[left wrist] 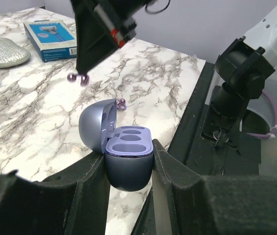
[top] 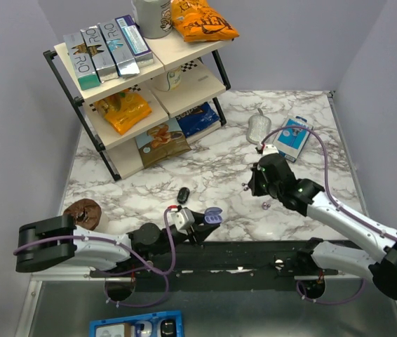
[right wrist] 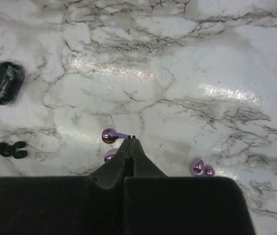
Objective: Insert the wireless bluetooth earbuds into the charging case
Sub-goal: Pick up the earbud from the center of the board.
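My left gripper (left wrist: 127, 152) is shut on the charging case (left wrist: 128, 166), a blue-purple shell with its lid (left wrist: 95, 128) swung open and its three wells empty. It holds the case near the table's front edge (top: 212, 215). The earbuds I see are glossy purple. My right gripper (right wrist: 130, 139) is shut on the stem of one earbud (right wrist: 110, 135) and holds it well above the marble, right of centre (top: 245, 187). The other earbud (right wrist: 201, 168) lies on the table to the right of those fingers, also seen past the case (left wrist: 121, 103).
A small black case (right wrist: 5, 82) and two black buds (right wrist: 11, 149) lie left of my right gripper. A three-tier rack (top: 64, 77) of snacks and boxes fills the back left. A blue box (top: 293, 137) and a silver pouch (top: 257, 128) lie at the back right. A brown roll (top: 85, 213) sits front left.
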`<state>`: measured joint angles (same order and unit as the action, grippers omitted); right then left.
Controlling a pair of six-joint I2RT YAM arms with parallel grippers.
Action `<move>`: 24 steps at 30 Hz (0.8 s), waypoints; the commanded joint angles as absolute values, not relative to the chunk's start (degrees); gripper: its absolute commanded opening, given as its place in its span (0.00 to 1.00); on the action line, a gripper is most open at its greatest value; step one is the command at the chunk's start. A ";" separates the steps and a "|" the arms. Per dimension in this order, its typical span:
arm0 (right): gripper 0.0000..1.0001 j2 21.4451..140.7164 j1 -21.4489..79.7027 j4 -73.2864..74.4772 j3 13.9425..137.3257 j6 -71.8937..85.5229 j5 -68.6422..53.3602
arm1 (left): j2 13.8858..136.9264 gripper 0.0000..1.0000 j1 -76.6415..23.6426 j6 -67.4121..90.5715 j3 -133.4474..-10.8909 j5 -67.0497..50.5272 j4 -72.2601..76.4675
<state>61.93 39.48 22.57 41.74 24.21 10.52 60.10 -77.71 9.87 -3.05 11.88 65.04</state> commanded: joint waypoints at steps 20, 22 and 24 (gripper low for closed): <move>0.01 47.73 61.26 37.44 50.36 11.78 40.25 | 82.09 0.00 -62.58 22.41 -5.27 -13.95 94.31; 0.01 47.11 63.09 36.92 50.19 10.73 41.21 | 81.91 0.00 -62.67 21.80 -6.59 -15.99 93.96; 0.01 46.32 64.33 36.21 50.10 10.29 41.74 | 81.83 0.00 -62.58 21.10 -7.91 -18.36 94.04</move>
